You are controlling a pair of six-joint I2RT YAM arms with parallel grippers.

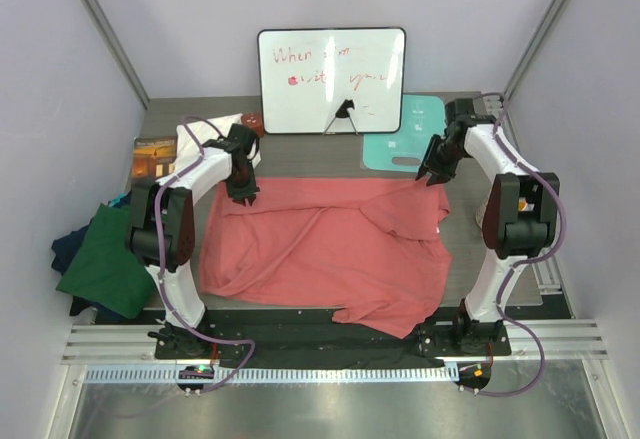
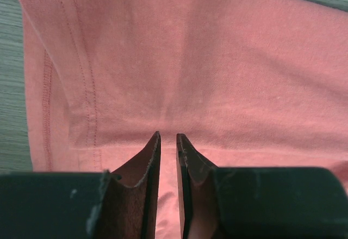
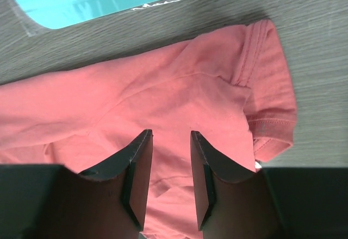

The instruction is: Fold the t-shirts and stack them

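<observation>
T-shirts: one salmon-pink shirt (image 1: 320,249) spread mid-tabletop (image 1: 300,159), long axis left-right, a sleeve at its far right corner; one dark green shirt (image 1: 105,259) heaped at the left edge over navy cloth (image 1: 65,249), count unclear. Left tool (image 2: 168,135) is over the pink far edge; right tool (image 3: 171,133) hangs part-open, empty.

One pink t-shirt (image 1: 320,249), one green t-shirt (image 1: 105,259), one teal mat (image 1: 422,131), one whiteboard (image 1: 330,79) — two arms (image 1: 175,221) (image 1: 518,214).

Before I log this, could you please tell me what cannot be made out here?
Marker writing on the white rectangular whiteboard: top view, too faint.
Navy cloth beneath the dark green cotton t-shirt: top view, mostly covered.
Salmon-pink cotton t-shirt: left wrist view, cut off by the frame edges.
</observation>
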